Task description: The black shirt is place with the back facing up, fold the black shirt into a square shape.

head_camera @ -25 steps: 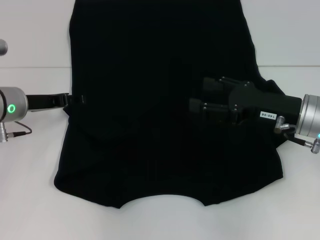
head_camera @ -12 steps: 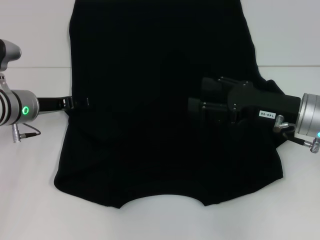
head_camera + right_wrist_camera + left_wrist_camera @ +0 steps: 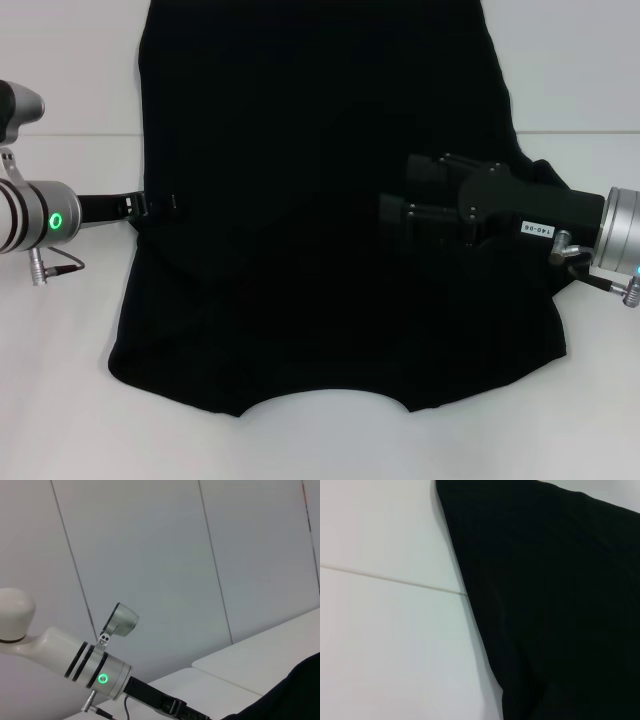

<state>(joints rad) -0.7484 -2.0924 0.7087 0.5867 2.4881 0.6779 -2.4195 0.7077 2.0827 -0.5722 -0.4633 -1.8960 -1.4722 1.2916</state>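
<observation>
White table (image 3: 60, 400) with a thin seam, pale panelled wall (image 3: 150, 555) behind

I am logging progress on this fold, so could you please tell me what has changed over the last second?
The left gripper, at the left edge of the large, soft black cloth T-shirt, has reached slightly further in as its arm advanced from the frame edge. The right gripper stays over the shirt's right half. The shirt's outline is unchanged.
</observation>
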